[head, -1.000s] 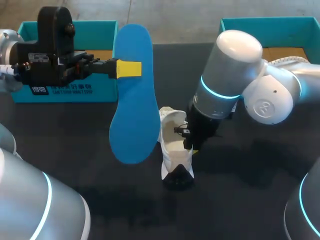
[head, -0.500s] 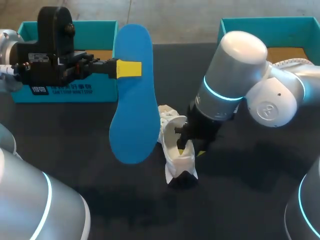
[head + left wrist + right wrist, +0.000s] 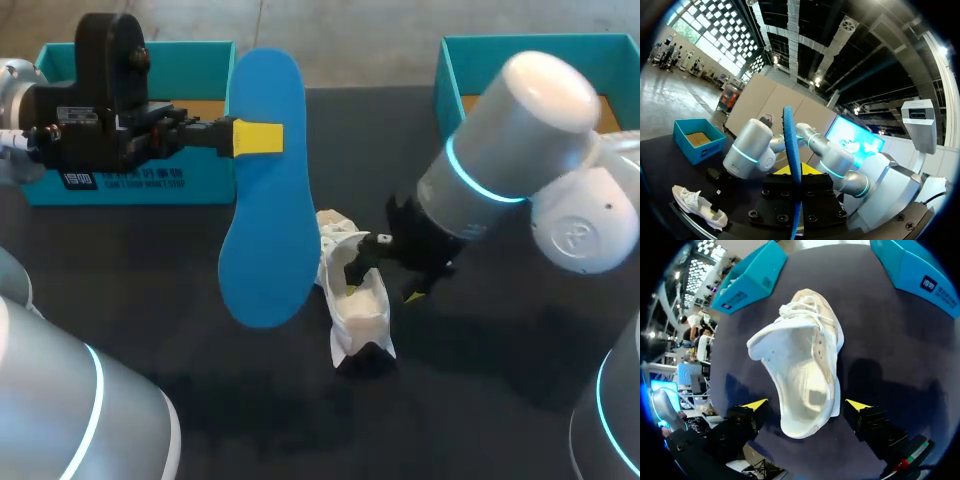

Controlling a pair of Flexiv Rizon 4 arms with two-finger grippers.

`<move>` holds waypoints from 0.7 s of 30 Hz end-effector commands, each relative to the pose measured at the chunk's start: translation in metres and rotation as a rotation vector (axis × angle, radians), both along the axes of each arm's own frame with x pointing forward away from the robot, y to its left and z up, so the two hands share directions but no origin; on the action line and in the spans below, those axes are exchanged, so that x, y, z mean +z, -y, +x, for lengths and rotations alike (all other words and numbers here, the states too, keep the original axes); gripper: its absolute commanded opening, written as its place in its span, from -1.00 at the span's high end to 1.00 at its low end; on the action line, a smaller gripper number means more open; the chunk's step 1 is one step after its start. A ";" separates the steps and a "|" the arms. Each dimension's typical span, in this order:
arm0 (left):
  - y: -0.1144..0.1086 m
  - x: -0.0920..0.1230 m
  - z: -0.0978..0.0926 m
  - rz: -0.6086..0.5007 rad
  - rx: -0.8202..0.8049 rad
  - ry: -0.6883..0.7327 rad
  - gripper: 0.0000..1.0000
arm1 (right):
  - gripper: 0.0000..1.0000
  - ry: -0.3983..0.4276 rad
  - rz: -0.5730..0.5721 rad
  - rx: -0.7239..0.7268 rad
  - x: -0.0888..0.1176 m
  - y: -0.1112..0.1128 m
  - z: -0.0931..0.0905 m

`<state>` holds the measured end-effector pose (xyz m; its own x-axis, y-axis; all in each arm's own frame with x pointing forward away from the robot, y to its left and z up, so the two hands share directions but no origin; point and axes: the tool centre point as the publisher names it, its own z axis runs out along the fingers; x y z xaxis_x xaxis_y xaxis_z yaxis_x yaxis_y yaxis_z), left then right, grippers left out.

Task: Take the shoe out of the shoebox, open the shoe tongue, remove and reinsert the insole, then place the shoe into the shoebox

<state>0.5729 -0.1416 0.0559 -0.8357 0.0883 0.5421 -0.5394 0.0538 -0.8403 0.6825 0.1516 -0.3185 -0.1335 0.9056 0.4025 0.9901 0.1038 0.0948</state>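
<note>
The white shoe (image 3: 357, 310) lies on the dark worktop (image 3: 480, 420) with its insole out. Its opening gapes toward the right wrist camera and the tongue is pulled back over the laces. The right jaws are released. They sit at the shoe's heel end with one yellow tip to each side of the heel, and neither looks to be touching it. The blue insole (image 3: 262, 190) hangs in the air just beside the shoe on the robot's left, toe end lowest. The left jaws are clenched on it up near its heel end, and from the left wrist it shows edge-on. Two teal boxes stand well beyond the shoe, the left box (image 3: 200, 55) and the right box (image 3: 500, 50); I cannot tell which one is meant to receive it.

The insole looks like thin foam: light, and likely to bend or fold if its toe is pushed in crooked. I would feed the toe in first at a shallow angle. The shoe is soft, light fabric and may skid or roll when pushed. The heel collar looks firmest, so the right jaws should pinch there to brace it
</note>
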 end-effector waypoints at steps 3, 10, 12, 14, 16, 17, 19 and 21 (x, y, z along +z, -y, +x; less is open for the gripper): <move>0.001 0.000 0.000 0.000 0.000 0.001 1.00 | -1.00 0.027 0.224 0.053 0.015 0.029 -0.004; 0.001 0.000 0.000 0.000 0.000 0.001 1.00 | -1.00 -0.010 0.292 0.050 0.031 0.039 0.003; 0.001 0.000 0.000 0.000 0.000 0.001 1.00 | -1.00 -0.010 0.292 0.050 0.031 0.039 0.003; 0.001 0.000 0.000 0.000 0.000 0.001 1.00 | -1.00 -0.010 0.292 0.050 0.031 0.039 0.003; 0.001 0.000 0.000 0.000 0.000 0.001 1.00 | -1.00 -0.010 0.292 0.050 0.031 0.039 0.003; 0.001 0.000 0.000 0.000 0.000 0.001 1.00 | -1.00 -0.010 0.292 0.050 0.031 0.039 0.003; 0.001 0.000 0.000 0.000 0.000 0.001 1.00 | -1.00 -0.010 0.292 0.050 0.031 0.039 0.003; 0.001 0.000 0.000 0.000 0.000 0.001 1.00 | -1.00 -0.010 0.292 0.050 0.031 0.039 0.003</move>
